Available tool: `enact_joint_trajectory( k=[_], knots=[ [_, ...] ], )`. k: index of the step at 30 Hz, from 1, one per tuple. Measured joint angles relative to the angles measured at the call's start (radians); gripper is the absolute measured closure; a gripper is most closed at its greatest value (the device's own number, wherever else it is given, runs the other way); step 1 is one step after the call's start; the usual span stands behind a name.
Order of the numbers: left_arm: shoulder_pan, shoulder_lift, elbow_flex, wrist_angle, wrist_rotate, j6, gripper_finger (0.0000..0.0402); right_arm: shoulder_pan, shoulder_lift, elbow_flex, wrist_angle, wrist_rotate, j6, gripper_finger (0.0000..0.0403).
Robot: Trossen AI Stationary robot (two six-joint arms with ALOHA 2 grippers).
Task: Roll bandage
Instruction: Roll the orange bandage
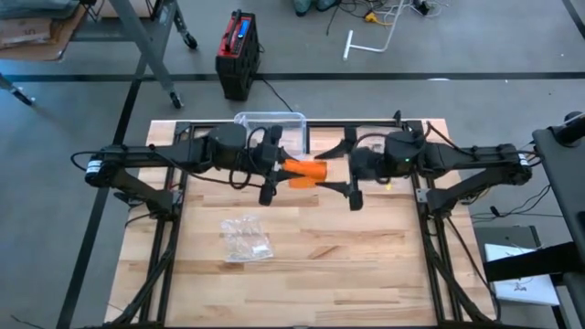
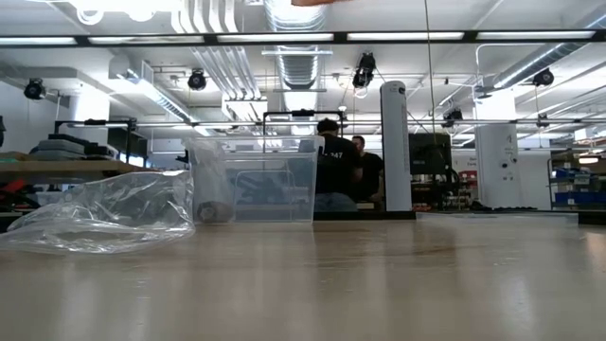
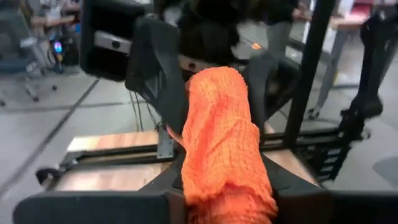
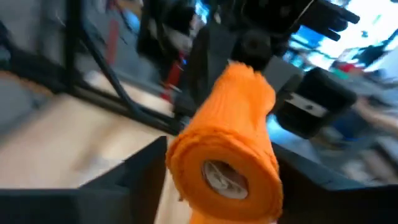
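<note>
An orange bandage roll [image 1: 307,173] hangs level high above the table's middle, between my two arms, which face each other. My left gripper [image 1: 285,174] comes from the table's left and is shut on the roll's left end. My right gripper [image 1: 333,176] comes from the right and stands open, one finger on either side of the roll's right end [image 4: 219,177], where the pale core shows. The left wrist view shows the roll [image 3: 217,124] running away from my left fingers toward the right gripper's dark fingers [image 3: 158,74]. My left gripper pinches the roll's left end [image 3: 217,186] between its two fingers, which come level from the table's left and lie along the roll. The roll sticks out level past the fingertips, clear of the table. My right gripper: whether its open fingers [image 4: 146,171] touch the roll, I cannot tell.
A crumpled clear plastic bag [image 1: 245,239] lies on the wooden table left of centre, toward the near edge. A clear plastic bin [image 1: 271,122] stands at the far edge. People stand in the room beyond the table [image 2: 336,175].
</note>
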Motion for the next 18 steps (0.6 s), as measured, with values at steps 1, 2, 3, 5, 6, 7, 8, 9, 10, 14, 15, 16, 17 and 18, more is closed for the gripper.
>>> enact_joint_trajectory(
  k=[1,2,3,5,6,7,8,9,10,14,15,16,17,18],
  knots=[
    [-0.003,-0.001,-0.004,-0.001,-0.002,0.033,0.0333,0.001,-0.009,0.0,0.01,-0.005,0.055,0.0154],
    [-0.007,-0.002,-0.006,-0.009,-0.01,0.062,0.0332,0.002,-0.017,-0.001,0.021,0.009,0.117,0.0139],
    [-0.013,-0.002,-0.006,-0.013,-0.019,0.087,0.0331,0.002,-0.024,-0.001,0.031,0.028,0.167,0.0127],
    [-0.031,-0.002,-0.007,-0.011,-0.068,0.133,0.0329,0.002,-0.036,-0.001,0.032,0.057,0.245,0.011],
    [-0.041,-0.002,-0.007,-0.009,-0.104,0.157,0.0329,0.001,-0.036,-0.001,0.035,0.06,0.264,0.0105],
    [-0.051,-0.002,-0.007,-0.005,-0.143,0.179,0.0329,0.0,-0.035,-0.001,0.035,0.063,0.273,0.0102],
    [-0.059,-0.002,-0.007,-0.006,-0.18,0.2,0.033,0.003,-0.032,-0.001,0.031,0.063,0.288,0.0101],
    [-0.064,-0.002,-0.007,-0.006,-0.204,0.218,0.0331,0.007,-0.025,-0.001,0.032,0.062,0.3,0.0101],
    [-0.067,-0.002,-0.007,-0.006,-0.212,0.233,0.0331,0.008,-0.018,-0.001,0.034,0.06,0.308,0.0104],
    [-0.077,-0.002,-0.008,0.0,-0.216,0.252,0.0327,0.007,0.003,-0.001,0.038,0.063,0.302,0.0134],
    [-0.078,-0.002,-0.008,-0.001,-0.217,0.252,0.0326,0.007,0.005,-0.001,0.037,0.063,0.294,0.0145],
    [-0.078,-0.002,-0.008,0.0,-0.217,0.251,0.0325,0.007,0.006,-0.001,0.037,0.063,0.282,0.0159],
    [-0.078,-0.002,-0.008,0.0,-0.214,0.251,0.0325,0.008,0.006,-0.001,0.036,0.068,0.267,0.0174],
    [-0.078,-0.002,-0.008,0.005,-0.213,0.252,0.0325,0.008,0.006,-0.001,0.038,0.073,0.252,0.0191]
  ],
)
